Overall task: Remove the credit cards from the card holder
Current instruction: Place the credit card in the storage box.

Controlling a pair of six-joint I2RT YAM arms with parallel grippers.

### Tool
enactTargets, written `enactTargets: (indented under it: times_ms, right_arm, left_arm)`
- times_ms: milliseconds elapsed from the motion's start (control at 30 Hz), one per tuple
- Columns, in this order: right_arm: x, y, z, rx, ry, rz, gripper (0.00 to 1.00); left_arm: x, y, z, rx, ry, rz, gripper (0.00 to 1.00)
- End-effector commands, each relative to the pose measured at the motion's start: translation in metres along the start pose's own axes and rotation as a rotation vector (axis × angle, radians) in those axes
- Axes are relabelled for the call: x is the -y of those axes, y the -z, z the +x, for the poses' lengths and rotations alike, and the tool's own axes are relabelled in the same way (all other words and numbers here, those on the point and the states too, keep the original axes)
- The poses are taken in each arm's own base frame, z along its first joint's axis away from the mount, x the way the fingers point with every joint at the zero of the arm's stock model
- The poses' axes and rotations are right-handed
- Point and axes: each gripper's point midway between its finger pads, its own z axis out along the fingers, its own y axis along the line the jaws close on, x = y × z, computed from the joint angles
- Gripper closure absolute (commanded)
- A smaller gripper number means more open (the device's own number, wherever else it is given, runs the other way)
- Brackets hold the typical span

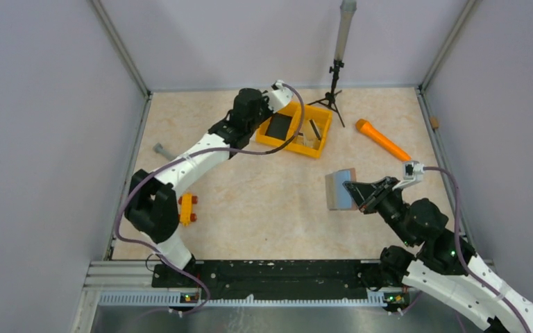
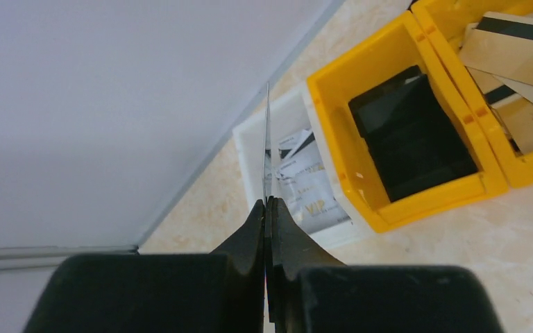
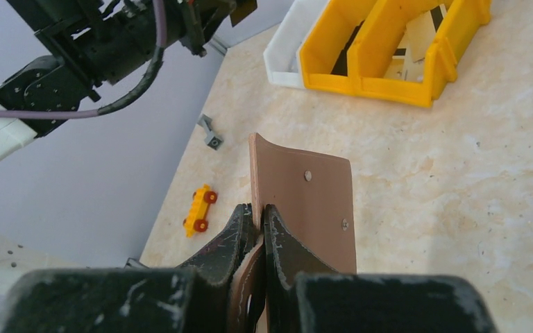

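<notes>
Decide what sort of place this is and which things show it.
Probably a robot test cell: left arm and right arm bolted at the table edge, plain walls boxing it in, a tripod at the back.

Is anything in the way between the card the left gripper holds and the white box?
No, nothing visible. The left gripper pinches the credit card edge-on, seemingly right over the white bin, with only open air between them. Other cards lie inside.

I observed bright, even, diffuse light with faint, soft shadows on the table [image 1: 264, 208]; wrist views blurred at near range.
</notes>
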Motion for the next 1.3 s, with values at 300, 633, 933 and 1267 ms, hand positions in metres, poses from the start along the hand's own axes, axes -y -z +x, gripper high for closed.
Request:
enactTargets:
  times_ms: [300, 633, 933, 1267]
  right_arm:
    - [0.002, 0.022, -0.058, 0.181, 0.014, 0.058, 1.0]
    - [0.007, 0.024, -0.066, 0.217, 0.036, 0.092, 1.0]
    - [0.008, 0.022, -0.065, 0.219, 0.036, 0.091, 1.0]
    - [0.011, 0.02, -0.058, 0.203, 0.027, 0.097, 1.0]
  left_arm:
    - [0.013, -0.081, -0.039, 0.125, -0.058, -0.035, 1.0]
    - [0.053, -0.12, -0.011, 0.071, -0.009, 0.033, 1.0]
    - [0.069, -0.142, 0.025, -0.004, -0.036, 0.003, 1.0]
    - [0.077, -0.147, 0.047, -0.042, -0.094, -0.028, 0.6]
